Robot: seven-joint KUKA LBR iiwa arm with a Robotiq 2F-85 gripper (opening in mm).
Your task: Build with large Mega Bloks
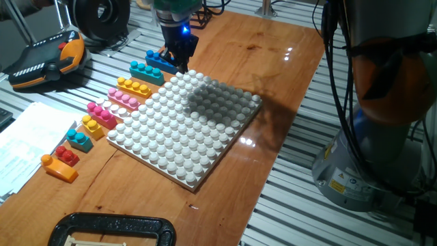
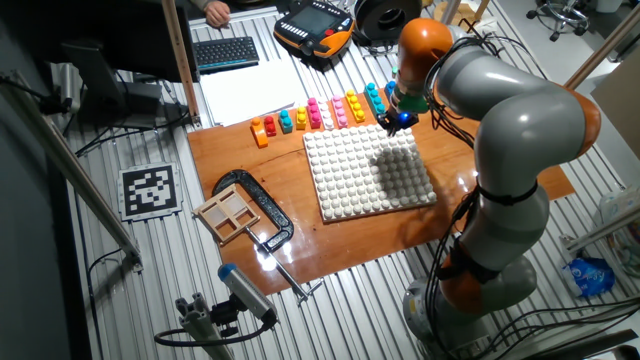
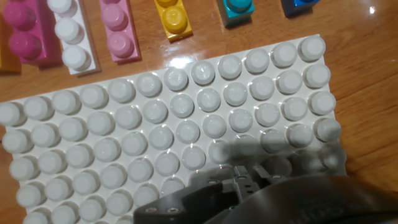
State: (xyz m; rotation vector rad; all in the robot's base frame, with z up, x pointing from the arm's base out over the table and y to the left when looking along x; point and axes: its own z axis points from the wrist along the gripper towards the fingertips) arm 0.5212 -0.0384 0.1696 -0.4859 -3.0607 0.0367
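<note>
The Mega Bloks lie in a row on the wood along the far side of the white baseplate [image 1: 184,126]: dark blue [image 1: 158,60], teal [image 1: 145,70], yellow [image 1: 133,87], pink [image 1: 123,99], magenta [image 1: 101,115], a small yellow [image 1: 92,126], a small teal [image 1: 80,140], red [image 1: 67,156] and orange [image 1: 58,169]. My gripper [image 1: 180,60] hangs well above the baseplate. Its fingers look nearly closed. In the hand view the gripper [image 3: 242,182] is above the studs, with the dark blue [image 3: 301,5], teal [image 3: 237,9], yellow [image 3: 173,18] and pink [image 3: 118,31] bricks ahead.
A white one-row brick [image 3: 71,37] lies between the pink and magenta [image 3: 25,31] ones. A black clamp [image 2: 262,210] and a wooden tray [image 2: 228,212] sit at the board's near end. Papers [image 1: 27,140] and an orange pendant [image 1: 48,58] lie past the bricks.
</note>
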